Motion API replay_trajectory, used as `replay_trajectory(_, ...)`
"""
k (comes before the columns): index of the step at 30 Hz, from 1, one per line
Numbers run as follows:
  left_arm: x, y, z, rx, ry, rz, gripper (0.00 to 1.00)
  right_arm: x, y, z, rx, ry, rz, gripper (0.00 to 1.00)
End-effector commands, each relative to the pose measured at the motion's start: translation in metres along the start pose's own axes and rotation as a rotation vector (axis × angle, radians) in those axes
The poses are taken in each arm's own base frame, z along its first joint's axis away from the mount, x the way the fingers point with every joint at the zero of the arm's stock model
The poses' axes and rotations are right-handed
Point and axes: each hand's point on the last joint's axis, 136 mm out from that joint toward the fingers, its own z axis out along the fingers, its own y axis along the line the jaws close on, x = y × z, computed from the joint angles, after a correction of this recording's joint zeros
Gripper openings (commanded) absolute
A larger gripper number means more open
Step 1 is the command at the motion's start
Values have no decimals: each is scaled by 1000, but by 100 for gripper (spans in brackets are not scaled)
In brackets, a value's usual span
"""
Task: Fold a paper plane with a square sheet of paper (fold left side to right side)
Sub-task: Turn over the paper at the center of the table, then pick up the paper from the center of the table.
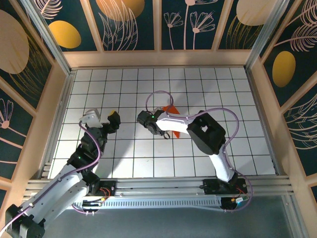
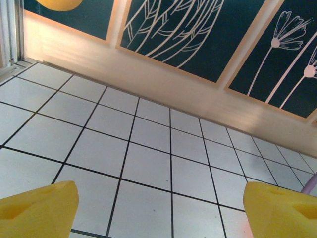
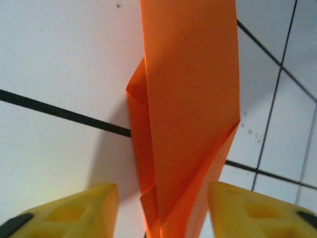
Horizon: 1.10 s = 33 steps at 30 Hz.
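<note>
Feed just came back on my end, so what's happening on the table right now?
The right gripper sits over the orange paper, which is already folded narrow with creased layers. Its jaws stand apart on either side of the paper and are not pinching it. The left gripper hangs open over bare tiles of the table, off to the left, touching nothing.

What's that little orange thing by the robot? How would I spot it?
Start at the white gridded table, then go near its middle, to the right hand. There lies the folded paper, narrow and creased; its bright orange stands out from the white tiles and the hand's yellow fingers.
</note>
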Motion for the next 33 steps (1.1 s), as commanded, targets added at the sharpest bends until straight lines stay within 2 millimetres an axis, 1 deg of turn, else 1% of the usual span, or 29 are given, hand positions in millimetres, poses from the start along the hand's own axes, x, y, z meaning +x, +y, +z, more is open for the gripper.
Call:
replay_trajectory(1, -16, -17, 3, 48, -24, -49, 86, -23, -8, -35, -147, -92, 112, 63)
replay_trajectory(3, -13, -21, 8, 52, -5, -64, 87, -29, -17, -46, -204, -124, 166, 72)
replay_trajectory(4, -9, -24, 11, 59, 8, -70, 87, -31, -22, -50, -229, -137, 192, 74)
replay_trajectory(9, 9, -44, 32, 95, 91, -104, 88, -41, -63, -72, -320, -242, 327, 92)
replay_trajectory(11, 16, -51, 42, 97, 131, -111, 89, -43, -79, -77, -374, -281, 384, 96)
replay_trajectory(15, 35, -60, 60, 82, 210, -138, 89, -37, -113, -77, -483, -336, 526, 99)
replay_trajectory(18, 53, -69, 70, 95, 276, -184, 89, -27, -137, -70, -548, -362, 634, 99)
replay_trajectory(20, 67, -77, 77, 112, 330, -200, 88, -18, -152, -61, -581, -367, 711, 99)
replay_trajectory(23, 87, -89, 86, 141, 411, -225, 85, -2, -167, -47, -634, -365, 807, 99)
replay_trajectory(27, 111, -106, 95, 193, 507, -267, 81, 18, -175, -27, -706, -344, 915, 99)
replay_trajectory(30, 130, -120, 100, 240, 577, -304, 77, 31, -175, -13, -768, -329, 992, 99)
replay_trajectory(33, 148, -131, 103, 259, 638, -311, 76, 42, -177, -2, -779, -317, 1046, 99)
